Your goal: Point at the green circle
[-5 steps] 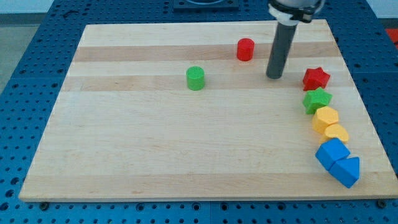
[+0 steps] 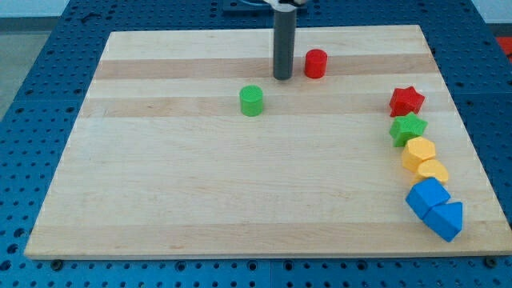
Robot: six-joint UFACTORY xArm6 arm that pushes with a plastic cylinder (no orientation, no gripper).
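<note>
My rod stands upright from the view's top, and my tip (image 2: 282, 78) rests on the table (image 2: 200, 200) just left of the red cylinder (image 2: 316, 63), apart from it, and up and to the right of the green circle (image 2: 251, 101), near it but not touching; there is no pincer on this arm, so nothing is held. The green circle is a short upright cylinder with a ridged top, standing alone in the table's upper middle. Down the view's right edge run a red star (image 2: 406, 101), a green star (image 2: 408, 128), two yellow blocks (image 2: 424, 160) and two blue blocks (image 2: 435, 208), well apart from it.
</note>
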